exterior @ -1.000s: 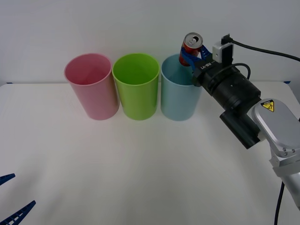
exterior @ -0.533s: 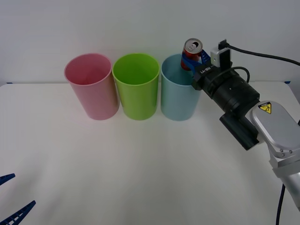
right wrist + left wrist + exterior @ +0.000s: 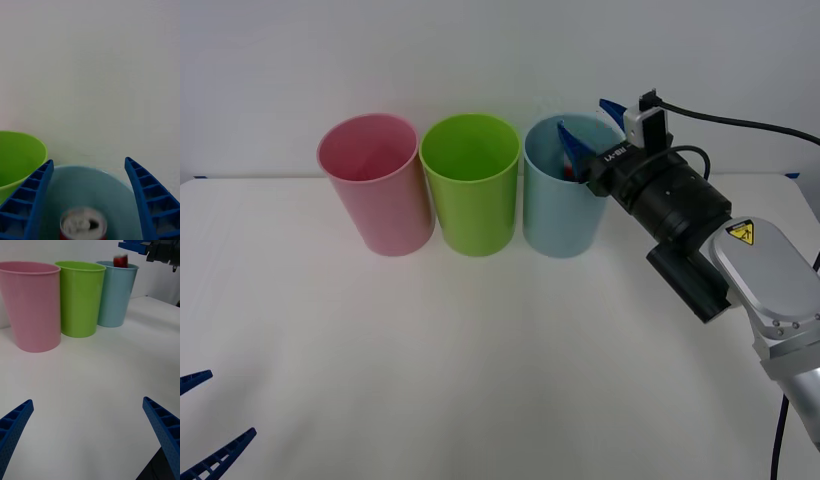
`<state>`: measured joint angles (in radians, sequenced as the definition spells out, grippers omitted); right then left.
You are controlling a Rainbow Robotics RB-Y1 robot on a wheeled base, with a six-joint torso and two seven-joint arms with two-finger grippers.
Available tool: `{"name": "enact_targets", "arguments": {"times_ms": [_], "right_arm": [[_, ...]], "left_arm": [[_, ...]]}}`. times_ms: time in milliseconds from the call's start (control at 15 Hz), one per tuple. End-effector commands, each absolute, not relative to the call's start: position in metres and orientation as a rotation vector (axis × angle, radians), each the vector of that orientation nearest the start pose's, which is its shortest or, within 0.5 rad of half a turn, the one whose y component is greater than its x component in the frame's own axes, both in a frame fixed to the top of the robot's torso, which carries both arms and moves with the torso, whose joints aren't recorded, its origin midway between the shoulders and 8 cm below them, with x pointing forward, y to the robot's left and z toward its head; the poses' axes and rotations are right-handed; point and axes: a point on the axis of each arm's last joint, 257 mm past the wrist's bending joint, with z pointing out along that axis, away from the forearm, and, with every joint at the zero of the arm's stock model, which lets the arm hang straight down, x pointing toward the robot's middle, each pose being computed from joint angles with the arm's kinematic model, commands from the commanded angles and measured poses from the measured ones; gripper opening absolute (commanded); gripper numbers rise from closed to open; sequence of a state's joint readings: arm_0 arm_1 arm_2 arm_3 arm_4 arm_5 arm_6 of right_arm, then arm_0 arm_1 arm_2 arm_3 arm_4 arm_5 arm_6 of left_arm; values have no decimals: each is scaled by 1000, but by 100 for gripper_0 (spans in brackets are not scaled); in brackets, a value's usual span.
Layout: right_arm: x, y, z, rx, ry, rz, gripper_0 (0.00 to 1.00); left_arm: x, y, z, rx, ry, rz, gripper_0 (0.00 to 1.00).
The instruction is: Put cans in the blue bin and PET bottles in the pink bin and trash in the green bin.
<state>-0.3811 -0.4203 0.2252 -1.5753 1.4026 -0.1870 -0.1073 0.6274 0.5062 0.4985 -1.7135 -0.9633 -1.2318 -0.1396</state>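
The pink bin [image 3: 375, 190], green bin [image 3: 472, 190] and blue bin [image 3: 555, 215] stand in a row at the back of the white table. My right gripper [image 3: 590, 125] hangs open just above the blue bin's rim. The red can [image 3: 83, 225] is loose below its spread fingers, silver top up, inside the blue bin [image 3: 93, 183]. In the left wrist view the can [image 3: 120, 260] is a red blur at the rim of the blue bin [image 3: 114, 296]. My left gripper [image 3: 205, 420] is parked open, low at the front left.
A white wall rises right behind the bins. The table [image 3: 480, 360] spreads bare and white in front of them. The right arm's black wrist and cable [image 3: 740, 115] reach in from the right, beside the blue bin.
The right gripper held the can above the blue bin's rim; its fingers have since spread and the can has dropped into the bin. The left arm has not moved.
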Motion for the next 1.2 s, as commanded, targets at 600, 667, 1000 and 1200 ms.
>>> {"name": "enact_targets", "arguments": {"times_ms": [600, 667, 1000, 1200], "right_arm": [[579, -99, -28, -534, 1217, 300, 100], [571, -93, -15, -536, 1192, 347, 100], [522, -92, 18, -566, 1100, 518, 100], [495, -102, 19, -601, 1074, 583, 100]], "left_arm": [[258, 347, -231, 614, 1664, -477, 100], [258, 347, -231, 614, 1664, -477, 100], [258, 347, -231, 614, 1664, -477, 100], [258, 347, -231, 614, 1664, -477, 100]]}}
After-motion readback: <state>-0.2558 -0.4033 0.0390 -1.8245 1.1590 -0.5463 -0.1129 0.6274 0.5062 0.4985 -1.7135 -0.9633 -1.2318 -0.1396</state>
